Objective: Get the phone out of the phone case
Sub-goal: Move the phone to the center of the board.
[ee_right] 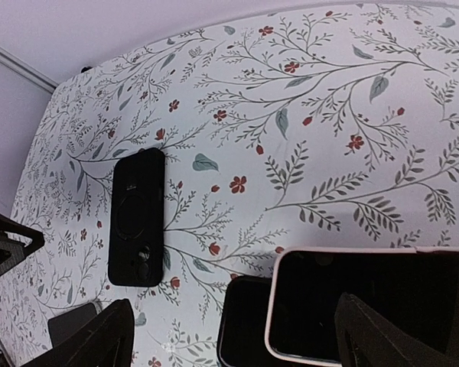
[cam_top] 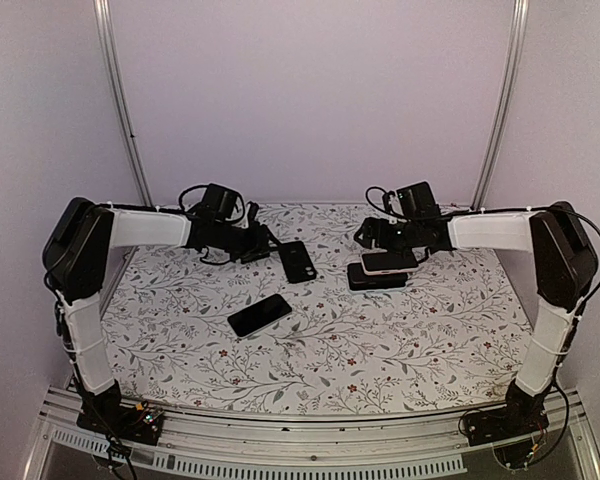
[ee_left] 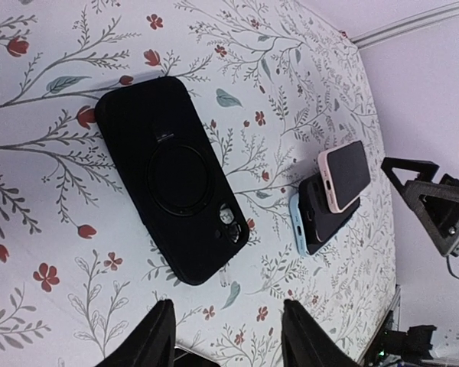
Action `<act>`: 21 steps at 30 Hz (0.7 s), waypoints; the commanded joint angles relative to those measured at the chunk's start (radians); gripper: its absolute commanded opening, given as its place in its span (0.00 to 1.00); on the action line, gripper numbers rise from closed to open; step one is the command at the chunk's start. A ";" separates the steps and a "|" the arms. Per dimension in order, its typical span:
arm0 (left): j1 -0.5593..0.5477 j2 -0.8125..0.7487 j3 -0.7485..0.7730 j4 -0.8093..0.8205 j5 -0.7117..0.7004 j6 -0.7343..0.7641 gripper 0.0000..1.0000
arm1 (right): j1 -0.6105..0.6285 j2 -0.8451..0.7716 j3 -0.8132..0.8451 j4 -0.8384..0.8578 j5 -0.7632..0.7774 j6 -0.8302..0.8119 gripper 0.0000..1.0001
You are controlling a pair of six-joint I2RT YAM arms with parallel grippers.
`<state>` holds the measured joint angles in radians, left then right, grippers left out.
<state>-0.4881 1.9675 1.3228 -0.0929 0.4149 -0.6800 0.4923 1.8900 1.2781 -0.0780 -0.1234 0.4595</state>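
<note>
Left tool (ee_left: 228,325): jaws standing apart, gripping nothing, hanging low over the counter (cam_top: 430,340) just beside one short end of the black phone case (ee_left: 172,176).
Right tool (ee_right: 235,306): jaws spreading wide, clamping nothing, hanging just over the pink-rimmed phone (ee_right: 352,302).
Black phone case: lying flat on the floral counter at back centre, back side facing up, ring mark and camera openings showing. Cannot tell whether anything is sitting inside it.
Black phone (cam_top: 260,315): lying flat on the counter, dark face up, apart from the case and nearer the arm bases, touching neither tool.
Pink-rimmed phone: resting screen up on top of a dark slab (ee_left: 321,218), overhanging it at an angle, with a light blue edge (ee_left: 297,223) showing beside the slab.
Stack position: sitting on the right side of the counter, well apart from the black phone case.
</note>
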 commanded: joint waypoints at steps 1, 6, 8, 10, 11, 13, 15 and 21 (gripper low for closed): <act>-0.006 -0.052 -0.021 -0.001 0.016 0.023 0.50 | -0.044 -0.121 -0.132 0.055 -0.036 0.019 0.95; -0.011 -0.074 -0.035 -0.002 0.018 0.031 0.51 | -0.114 -0.236 -0.286 0.129 -0.081 0.057 0.97; -0.015 -0.080 -0.041 -0.003 0.018 0.032 0.51 | -0.144 -0.267 -0.330 0.158 -0.114 0.073 0.98; -0.019 -0.085 -0.045 -0.007 0.011 0.037 0.52 | -0.177 -0.286 -0.367 0.188 -0.153 0.085 0.98; -0.022 -0.086 -0.047 -0.011 0.006 0.041 0.52 | -0.187 -0.289 -0.380 0.202 -0.172 0.091 0.98; -0.025 -0.087 -0.054 -0.024 -0.007 0.051 0.53 | -0.216 -0.289 -0.405 0.232 -0.216 0.106 0.98; -0.029 -0.090 -0.067 -0.040 -0.025 0.063 0.54 | -0.238 -0.286 -0.428 0.264 -0.248 0.126 0.98; -0.039 -0.114 -0.154 -0.086 -0.091 0.091 0.62 | -0.284 -0.281 -0.473 0.299 -0.272 0.143 0.99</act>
<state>-0.5117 1.9045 1.2324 -0.1230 0.3759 -0.6224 0.2325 1.6272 0.8345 0.1513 -0.3470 0.5785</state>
